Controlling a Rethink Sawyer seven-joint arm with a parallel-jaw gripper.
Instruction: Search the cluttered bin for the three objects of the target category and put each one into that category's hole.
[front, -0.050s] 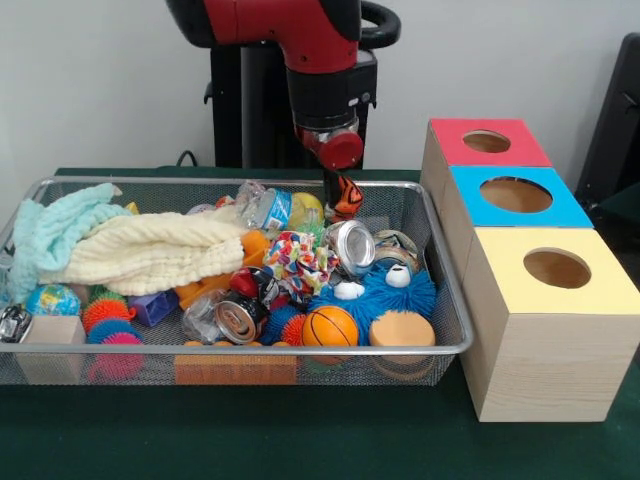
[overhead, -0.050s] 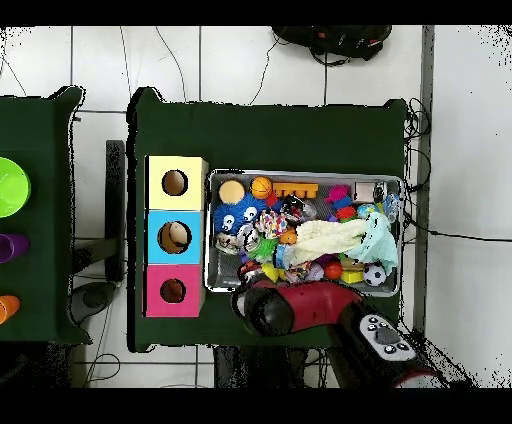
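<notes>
While the red and black arm (front, -0.050s: 300, 40) reached down over the far rim of the wire bin (front, -0.050s: 445, 300), its claw (front, -0.050s: 335, 195) hung just above the clutter near the bin's far right corner, touching or nearly touching a small orange, black and white striped toy (front, -0.050s: 346, 197); whether the claw was closed on that toy or merely beside it could not be told; the bin stood on the green worktop (front, -0.050s: 300, 440), filled with mixed things; a cream cloth (front, -0.050s: 150, 250) and a pale teal cloth (front, -0.050s: 45, 235) lay heaped across its left half; a miniature basketball (front, -0.050s: 329, 326) sat at the near rim, just beside a blue fuzzy toy (front, -0.050s: 395, 295) with white eyes; a crushed silver can (front, -0.050s: 352, 245) lay near the middle right, and another can (front, -0.050s: 240, 318) rested left of the basketball; spiky rubber balls (front, -0.050s: 105, 312) clustered by the near left corner with a small globe ball (front, -0.050s: 52, 299); just right of the bin stood three wooden boxes in a row, each with a round hole on top: a red-topped box (front, -0.050s: 487, 142) farthest, a blue-topped box (front, -0.050s: 515, 195) in the middle, a yellow-topped box (front, -0.050s: 556, 268) nearest.
</notes>
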